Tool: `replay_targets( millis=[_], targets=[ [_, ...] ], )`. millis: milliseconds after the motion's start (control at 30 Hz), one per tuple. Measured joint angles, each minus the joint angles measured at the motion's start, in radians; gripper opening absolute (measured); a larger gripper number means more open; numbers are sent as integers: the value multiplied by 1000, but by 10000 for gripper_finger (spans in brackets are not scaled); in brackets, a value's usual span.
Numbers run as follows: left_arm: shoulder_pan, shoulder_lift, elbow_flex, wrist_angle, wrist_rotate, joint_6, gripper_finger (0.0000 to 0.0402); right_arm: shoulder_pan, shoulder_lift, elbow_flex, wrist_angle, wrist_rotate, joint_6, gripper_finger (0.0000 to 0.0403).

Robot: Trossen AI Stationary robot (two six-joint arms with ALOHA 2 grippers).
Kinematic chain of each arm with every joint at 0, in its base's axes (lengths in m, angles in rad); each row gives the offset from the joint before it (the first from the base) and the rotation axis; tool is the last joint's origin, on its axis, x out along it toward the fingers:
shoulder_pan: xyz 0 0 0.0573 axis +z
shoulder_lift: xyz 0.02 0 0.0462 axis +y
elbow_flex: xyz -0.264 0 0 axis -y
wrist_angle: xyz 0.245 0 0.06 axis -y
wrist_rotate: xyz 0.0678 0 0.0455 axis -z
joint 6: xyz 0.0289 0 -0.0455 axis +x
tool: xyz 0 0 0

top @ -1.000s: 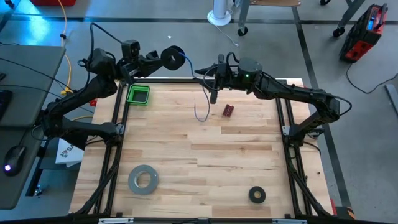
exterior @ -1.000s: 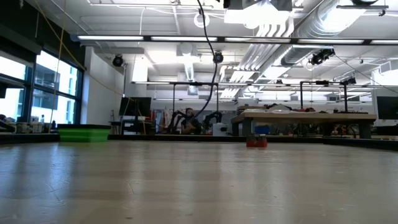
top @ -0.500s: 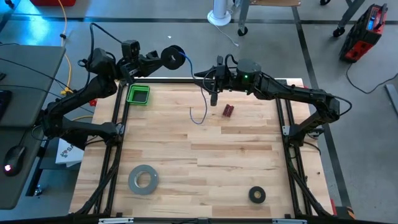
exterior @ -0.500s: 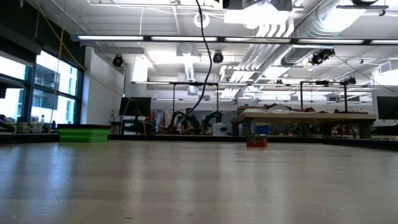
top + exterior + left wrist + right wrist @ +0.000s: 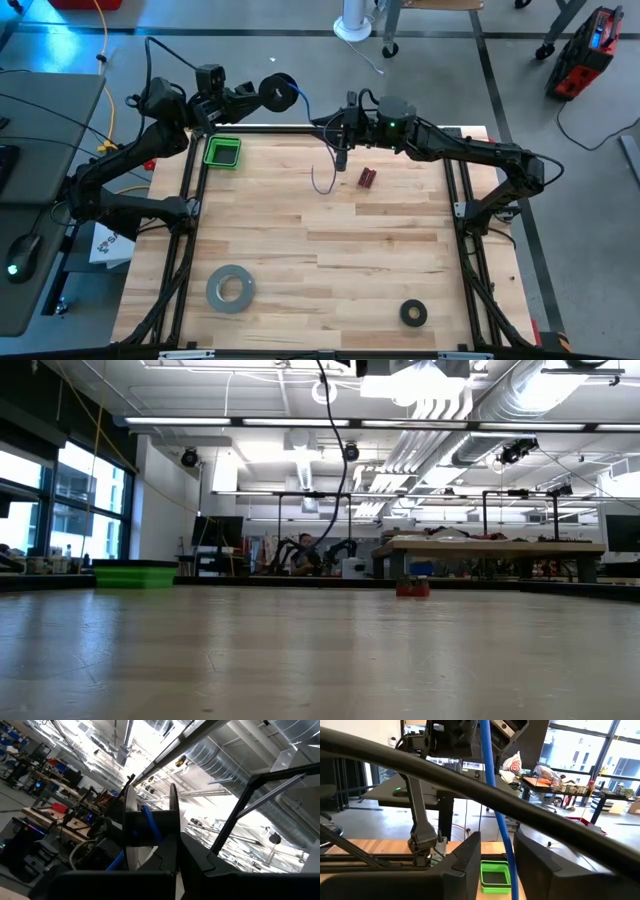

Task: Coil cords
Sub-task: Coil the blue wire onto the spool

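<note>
A small black spool [image 5: 281,92] wound with blue cord [image 5: 150,827] is held high beyond the table's far edge, with my left gripper [image 5: 262,95] shut on it. From the spool the thin blue cord [image 5: 308,108] runs right to my right gripper [image 5: 341,135]. That gripper points level toward the table's left, and the cord [image 5: 504,845] passes down between its open fingers. Below it the cord's tail [image 5: 322,182] hangs in a slack curve over the far middle of the table, also seen in the low view [image 5: 340,450]. My left gripper pinches the rim of one spool flange [image 5: 172,840] between its two fingers, which come at it from the table's left, slanting upward. The spool is lifted clear, its flanges on edge. My right gripper: I cannot tell whether its fingers [image 5: 470,862] touch the cord.
A green bin [image 5: 222,152] stands at the far left of the table and a small red object [image 5: 367,178] lies right of the hanging tail. Near the front edge lie a grey tape roll [image 5: 230,287] and a black ring [image 5: 413,313].
The cord's hanging tail has swung toward the table's left and back again, while the spool has stayed where it was.
</note>
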Motion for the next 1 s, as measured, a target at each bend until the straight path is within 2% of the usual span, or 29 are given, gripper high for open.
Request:
replay_targets(
  millis=[267,467,700,1000],
  targets=[
    [0,0,0,0,0,0,0,0,-1,0,0,2,0,68],
    [0,0,0,0,-8,-10,0,1,-1,0,3,2,41,8],
    [-38,42,0,7,-58,-144,0,59,12,0,86,-15,71,4],
    [-91,142,0,185,-84,-305,0,112,59,0,182,-3,102,1]
  ],
)
